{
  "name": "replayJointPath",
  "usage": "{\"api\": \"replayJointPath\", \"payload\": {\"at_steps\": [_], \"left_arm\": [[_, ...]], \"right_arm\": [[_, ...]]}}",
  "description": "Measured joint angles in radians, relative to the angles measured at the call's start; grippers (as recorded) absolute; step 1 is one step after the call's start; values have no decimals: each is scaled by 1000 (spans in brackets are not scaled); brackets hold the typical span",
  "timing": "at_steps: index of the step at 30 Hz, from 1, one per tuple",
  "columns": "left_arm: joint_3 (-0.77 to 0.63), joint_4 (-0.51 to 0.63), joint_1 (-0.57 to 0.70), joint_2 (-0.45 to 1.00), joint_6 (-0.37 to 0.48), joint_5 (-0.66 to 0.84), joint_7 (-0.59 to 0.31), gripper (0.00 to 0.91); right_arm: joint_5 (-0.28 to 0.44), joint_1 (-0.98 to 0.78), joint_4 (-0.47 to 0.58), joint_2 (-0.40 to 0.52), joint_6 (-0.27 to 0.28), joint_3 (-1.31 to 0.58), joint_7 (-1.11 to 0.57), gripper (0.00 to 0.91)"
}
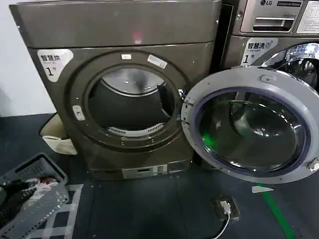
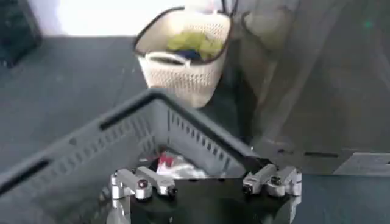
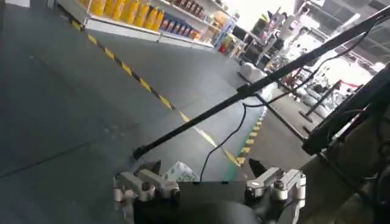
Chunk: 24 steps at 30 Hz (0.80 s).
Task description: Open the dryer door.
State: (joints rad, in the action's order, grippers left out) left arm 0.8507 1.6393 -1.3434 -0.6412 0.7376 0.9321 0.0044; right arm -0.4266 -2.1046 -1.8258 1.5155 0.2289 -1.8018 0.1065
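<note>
Looks like the job's basically done here — door [image 1: 251, 124] swung wide open, hanging off its hinge at the dryer's [image 1: 119, 89] right edge, pale inner rim and dark glass facing the camera. Drum opening [image 1: 130, 102] fully exposed, nothing blocking it. Swung out far enough to overlap the front of the LG machine [image 1: 279, 30] next to the dryer, so plenty of room to load.

Left claw [image 2: 207, 182] parked low, left of the dryer, hovering over a grey basket [image 2: 152, 131] with some laundry in it. Fingers spread wide apart, gripping nothing. Probably hanging there out of the door's swing path, or ready to grab clothes next. Cream woven basket [image 2: 186, 58] sits just beside the dryer's left side, holding some fabric.

Right claw [image 3: 210, 185] also spread wide and empty, pointed out at open floor with yellow-black tape [image 3: 152, 91] and a dark pole [image 3: 256, 85] running across — nowhere near the door by the look of it, so presumably backed off once the door cleared.

Small box with a white cable [image 1: 225, 208] on the floor in front of the dryer, below the door — worth minding if anything rolls forward.
</note>
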Motion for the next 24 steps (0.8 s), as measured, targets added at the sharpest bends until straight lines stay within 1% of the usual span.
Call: {"api": "replayJointPath", "payload": {"at_steps": [5,8,16,24], "left_arm": [[4,-73,-23,8,0,64,-6,907],[14,-92,-37,16,0,93,-21,907],[41,-77,-82,11,-1,91,-26,907],[77,-56,-125,8,-1,90,-18,907]], "right_arm": [[0,3,4,1,-2,0,0,907],[0,5,5,3,-2,1,0,907],[17,8,12,7,-3,9,3,907],[15,12,10,7,4,3,-3,907]]}}
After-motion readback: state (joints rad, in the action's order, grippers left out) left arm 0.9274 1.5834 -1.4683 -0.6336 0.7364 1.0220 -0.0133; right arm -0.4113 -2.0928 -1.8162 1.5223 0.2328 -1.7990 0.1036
